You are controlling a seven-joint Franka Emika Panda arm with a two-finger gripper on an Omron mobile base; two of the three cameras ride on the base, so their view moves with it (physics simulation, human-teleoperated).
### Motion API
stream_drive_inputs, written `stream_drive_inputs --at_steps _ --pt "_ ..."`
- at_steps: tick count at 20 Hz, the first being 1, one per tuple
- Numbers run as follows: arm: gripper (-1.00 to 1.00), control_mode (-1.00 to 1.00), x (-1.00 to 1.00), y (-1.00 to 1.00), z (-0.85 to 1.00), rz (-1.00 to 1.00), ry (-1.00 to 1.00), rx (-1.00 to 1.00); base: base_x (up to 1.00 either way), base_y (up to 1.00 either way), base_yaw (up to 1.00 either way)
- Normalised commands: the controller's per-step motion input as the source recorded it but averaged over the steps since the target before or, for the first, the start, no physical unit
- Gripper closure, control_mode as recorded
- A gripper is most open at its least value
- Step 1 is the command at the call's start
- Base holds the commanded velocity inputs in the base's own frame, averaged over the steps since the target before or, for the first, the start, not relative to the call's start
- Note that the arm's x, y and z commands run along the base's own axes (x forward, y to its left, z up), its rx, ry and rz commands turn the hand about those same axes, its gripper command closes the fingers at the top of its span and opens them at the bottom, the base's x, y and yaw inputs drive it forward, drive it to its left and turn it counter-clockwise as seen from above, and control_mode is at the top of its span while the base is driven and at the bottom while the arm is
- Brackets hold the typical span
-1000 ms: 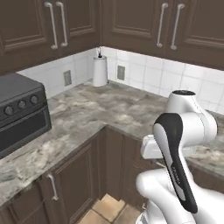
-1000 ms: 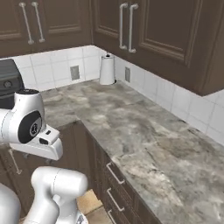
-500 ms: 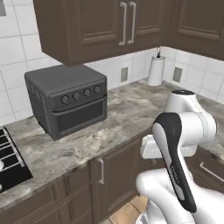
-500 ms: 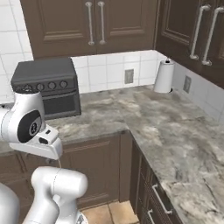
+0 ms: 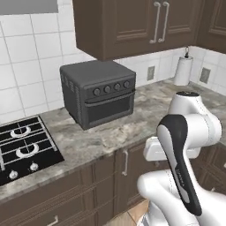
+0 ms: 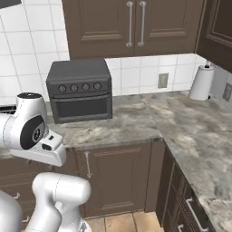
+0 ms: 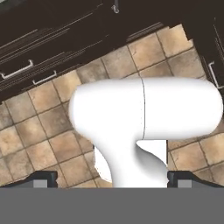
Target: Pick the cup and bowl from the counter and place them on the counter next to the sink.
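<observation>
The mottled grey-beige stone counter [image 5: 115,132] [image 6: 181,122] runs over dark brown cabinets and turns a corner at the right. The green cup, the wooden bowl and the sink are out of view. My arm is folded close over the base, with the hand pointing down at the floor. In the hand view my gripper [image 7: 112,179] is open: its dark fingertips [image 7: 43,178] stand far apart at the bottom edge, and nothing is held between them.
A dark grey toaster oven [image 5: 99,92] [image 6: 79,88] sits on the counter against the tiled wall. A black gas stovetop [image 5: 22,150] lies to its left. A paper towel roll [image 5: 182,70] [image 6: 201,82] stands in the far corner. Tan floor tiles [image 7: 39,131] lie below the hand.
The whole picture has shifted: the base camera has turned left. The toaster oven is now central, the stovetop has come into view, and the paper towel roll sits far right. The arm's pose is unchanged.
</observation>
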Motion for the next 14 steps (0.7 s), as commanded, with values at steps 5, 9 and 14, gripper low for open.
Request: stream_drive_inputs --at_steps 5,9,14 --pt "-1.0 1.0 0.0 0.0 0.0 0.0 0.0 0.0 0.0 1.0 0.07" --pt "-1.0 1.0 0.0 0.0 0.0 0.0 0.0 0.0 0.0 1.0 0.03" --pt "-1.0 1.0 0.0 0.0 0.0 0.0 0.0 0.0 0.0 1.0 0.11"
